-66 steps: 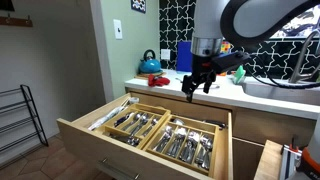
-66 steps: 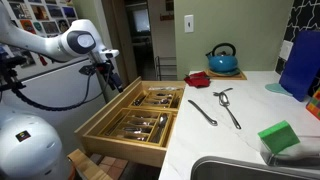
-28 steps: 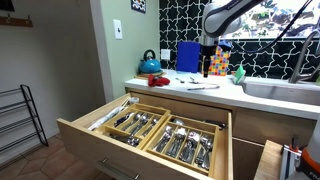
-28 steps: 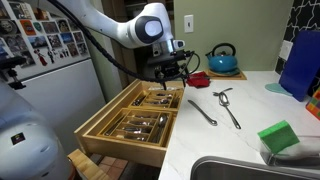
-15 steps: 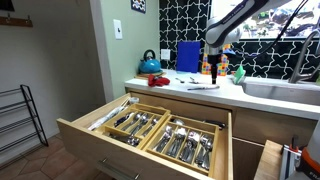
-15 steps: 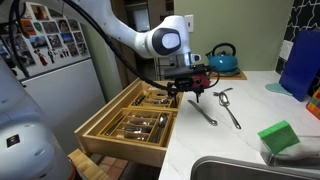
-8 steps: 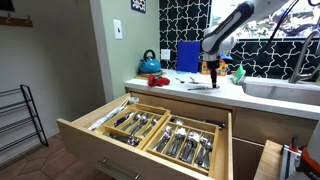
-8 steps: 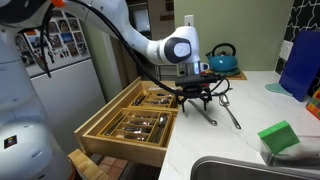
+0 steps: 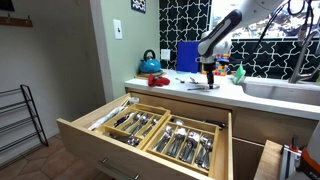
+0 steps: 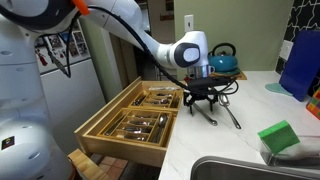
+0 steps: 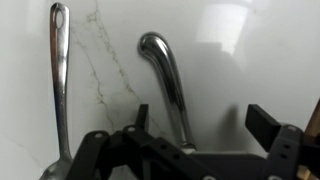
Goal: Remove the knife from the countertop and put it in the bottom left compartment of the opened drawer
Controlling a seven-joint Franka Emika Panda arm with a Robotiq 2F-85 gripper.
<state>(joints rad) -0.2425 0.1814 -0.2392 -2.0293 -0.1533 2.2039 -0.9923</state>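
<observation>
The knife [image 10: 204, 113] lies flat on the white countertop [image 10: 255, 118], and it also shows in an exterior view [image 9: 200, 87]. In the wrist view its rounded silver end [image 11: 163, 72] runs down between my fingers. My gripper [image 10: 203, 99] hangs open just above it, not touching it; it also shows in the wrist view [image 11: 203, 118] and in an exterior view [image 9: 208, 74]. The drawer [image 9: 85, 132] stands open below the counter with two trays of cutlery. The bottom left compartment [image 9: 116, 126] is at the left tray's front corner.
Another slim utensil [image 11: 59, 80] lies left of the knife, and a fork and spoon [image 10: 229, 106] lie beside it. A blue kettle [image 10: 222, 60], a red item [image 10: 197, 78], a green sponge [image 10: 278, 137] and the sink [image 10: 250, 170] are on the counter.
My arm has swung from beside the drawer over the countertop and come down above the knife. The gripper has stayed open. The knife has not moved.
</observation>
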